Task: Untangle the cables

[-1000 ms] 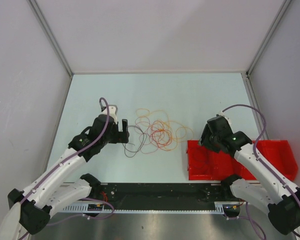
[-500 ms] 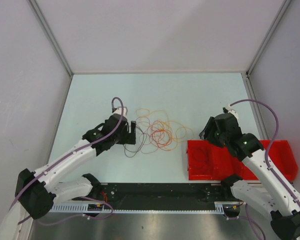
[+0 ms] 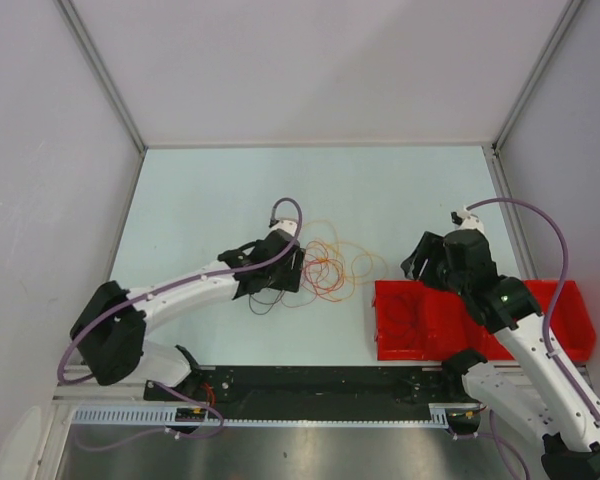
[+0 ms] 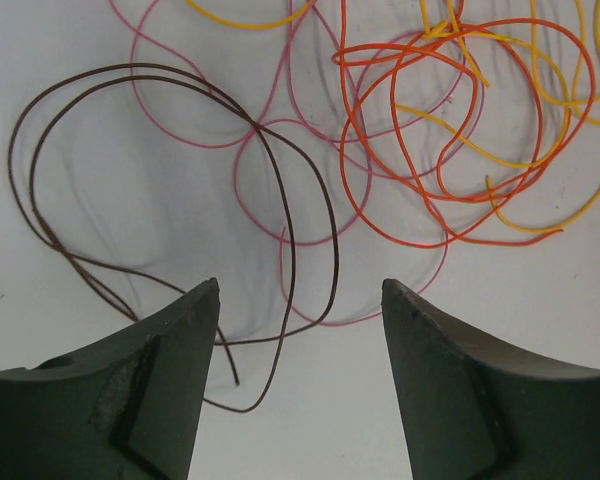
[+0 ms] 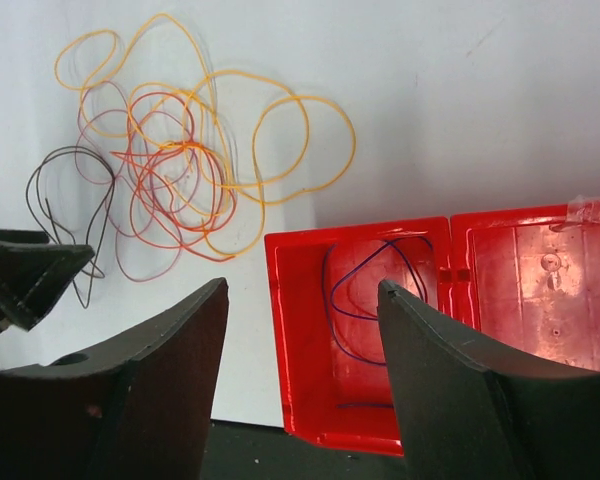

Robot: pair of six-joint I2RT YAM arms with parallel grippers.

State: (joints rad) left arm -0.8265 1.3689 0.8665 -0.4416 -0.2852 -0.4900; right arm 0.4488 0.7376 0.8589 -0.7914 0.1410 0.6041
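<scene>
The cables (image 3: 330, 266) lie in a loose tangle of orange, red, yellow and pink loops mid-table, also seen in the right wrist view as cables (image 5: 185, 175). A dark brown cable (image 4: 255, 126) loops at the tangle's left edge. My left gripper (image 3: 283, 277) hangs over that edge. In its own view the left gripper (image 4: 300, 284) is open, and the brown loop's lower end lies on the table between the fingers, touching neither. My right gripper (image 3: 418, 264) is open beside the red bin, holding nothing. The right gripper (image 5: 301, 284) looks down on the bin's left edge.
A red multi-compartment bin (image 3: 382, 322) stands at the near right. Its left compartment holds a thin purple cable (image 5: 332, 300). White walls with metal posts enclose the table on three sides. The black base rail (image 3: 310, 395) runs along the near edge.
My left arm has reached right, from beside the dark cable to over the tangle's left edge, its jaws narrowing a little. My right gripper has shifted slightly and opened a bit wider.
</scene>
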